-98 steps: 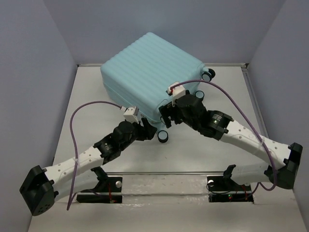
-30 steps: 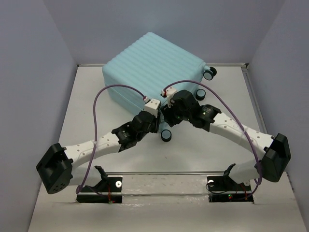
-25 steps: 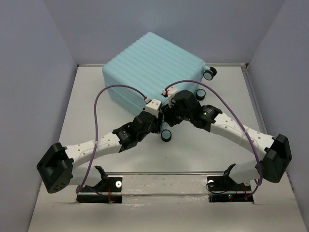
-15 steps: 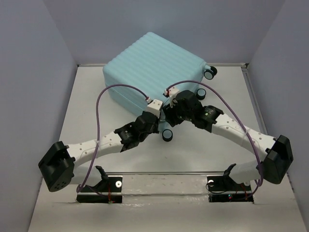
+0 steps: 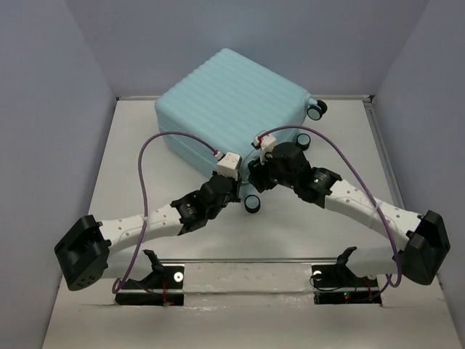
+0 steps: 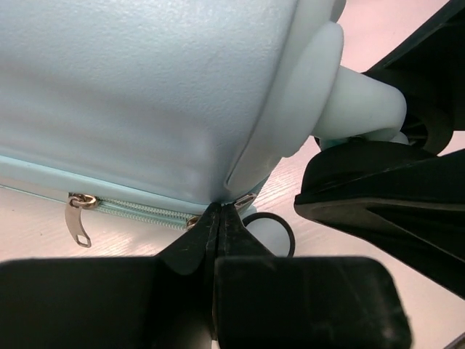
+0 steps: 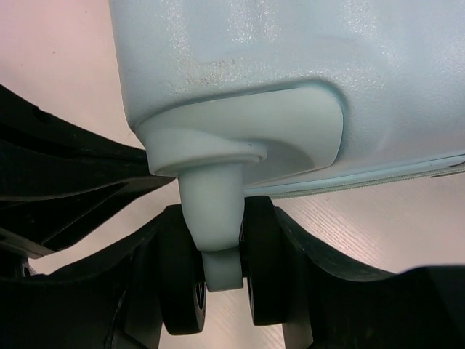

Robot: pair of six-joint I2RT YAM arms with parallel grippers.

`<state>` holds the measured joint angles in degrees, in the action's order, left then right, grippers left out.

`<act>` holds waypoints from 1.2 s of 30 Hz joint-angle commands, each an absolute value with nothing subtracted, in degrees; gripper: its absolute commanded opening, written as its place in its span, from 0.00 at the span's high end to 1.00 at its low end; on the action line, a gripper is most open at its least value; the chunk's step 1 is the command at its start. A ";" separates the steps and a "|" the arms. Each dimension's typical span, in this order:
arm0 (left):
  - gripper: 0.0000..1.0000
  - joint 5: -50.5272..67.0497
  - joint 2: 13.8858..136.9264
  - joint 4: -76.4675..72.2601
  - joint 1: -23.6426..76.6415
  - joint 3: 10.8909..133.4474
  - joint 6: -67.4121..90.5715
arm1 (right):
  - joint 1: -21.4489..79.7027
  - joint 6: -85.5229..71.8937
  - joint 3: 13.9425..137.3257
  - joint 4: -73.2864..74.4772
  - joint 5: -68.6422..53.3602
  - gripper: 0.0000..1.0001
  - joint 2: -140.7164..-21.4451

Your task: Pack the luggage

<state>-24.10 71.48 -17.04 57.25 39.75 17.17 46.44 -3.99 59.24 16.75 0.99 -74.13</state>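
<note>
The luggage [image 5: 232,109] is a pale aqua ribbed hard-shell suitcase lying closed at the table's back; its smooth corner fills the left wrist view [image 6: 145,94] and the right wrist view [image 7: 290,58]. My left gripper [image 5: 236,186] is at the suitcase's near corner, its jaws [image 6: 218,209] pressed together on a metal zipper pull [image 6: 245,200] at the zipper line. My right gripper [image 5: 254,177] is beside it, shut [image 7: 218,269] around a black twin caster wheel [image 7: 182,283], one finger on each side. The caster's pale stem [image 7: 211,203] rises between the fingers.
A second zipper pull [image 6: 78,218] dangles further left along the zipper. Another caster wheel [image 5: 251,204] rests on the table just below both grippers, and one more [image 5: 315,110] sticks out at the far right corner. Grey walls close in the table on three sides.
The left gripper's jaws have closed at the zipper line of the suitcase corner. Both arms shifted slightly; the right gripper has closed on the caster.
</note>
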 commanded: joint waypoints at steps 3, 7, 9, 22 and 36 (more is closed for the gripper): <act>0.94 -13.30 66.46 -24.34 55.72 32.97 22.67 | 49.75 -10.72 58.01 13.36 -1.50 0.93 -71.99; 0.94 -13.18 60.67 -26.37 55.46 28.39 32.58 | 49.75 -11.16 57.31 13.10 -1.58 0.93 -71.63; 0.94 -13.97 58.55 -26.54 55.02 26.20 40.99 | 49.75 -11.51 56.69 12.83 -1.06 0.93 -71.72; 0.23 -17.92 54.14 -34.98 54.05 19.78 65.00 | 49.75 -11.87 55.20 9.93 -3.69 0.93 -71.72; 0.29 -25.93 58.09 -39.99 52.48 18.45 81.91 | 49.75 -11.86 54.05 7.38 -6.95 0.93 -71.81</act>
